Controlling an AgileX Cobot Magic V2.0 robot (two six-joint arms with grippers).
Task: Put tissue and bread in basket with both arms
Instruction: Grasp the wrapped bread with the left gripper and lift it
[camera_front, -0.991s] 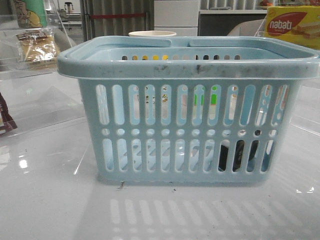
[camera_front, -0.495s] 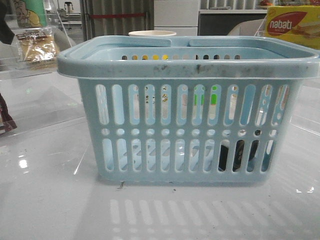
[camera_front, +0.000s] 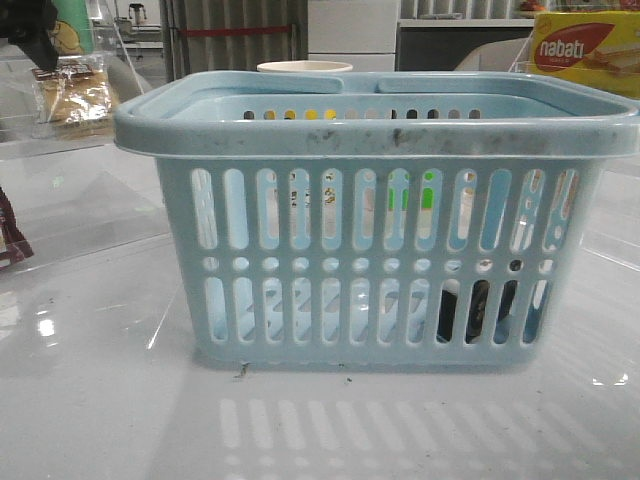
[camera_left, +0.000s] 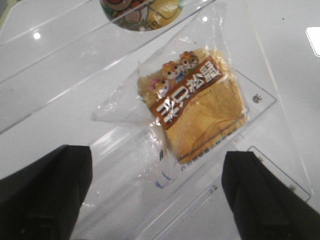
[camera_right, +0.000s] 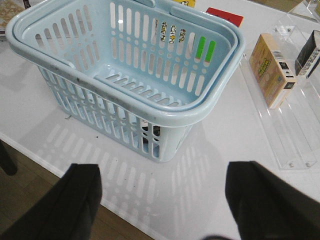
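The light-blue basket (camera_front: 380, 225) stands mid-table and also shows in the right wrist view (camera_right: 125, 65). The bread (camera_left: 200, 112), a clear packet with a brown label strip, lies on a clear acrylic stand at the far left (camera_front: 75, 95). My left gripper (camera_left: 157, 200) is open and hovers over the bread with nothing between its fingers (camera_left: 50, 190). A dark part of it shows at the front view's top left (camera_front: 30, 30). My right gripper (camera_right: 162, 200) is open and empty over the table's front edge, short of the basket. A dark pack shows through the basket's lower right slots (camera_front: 478, 310); it may be the tissue.
A yellow-and-red nabati box (camera_front: 585, 55) stands at the far right. A white cup (camera_front: 305, 68) is behind the basket. A dark-red wrapper (camera_front: 10, 240) lies at the left edge. Boxes (camera_right: 270, 70) stand on a clear rack beside the basket. The table's edge (camera_right: 30, 145) borders wood floor.
My left gripper has come into the front view at the top left and now sits over the bread. The basket has not moved.
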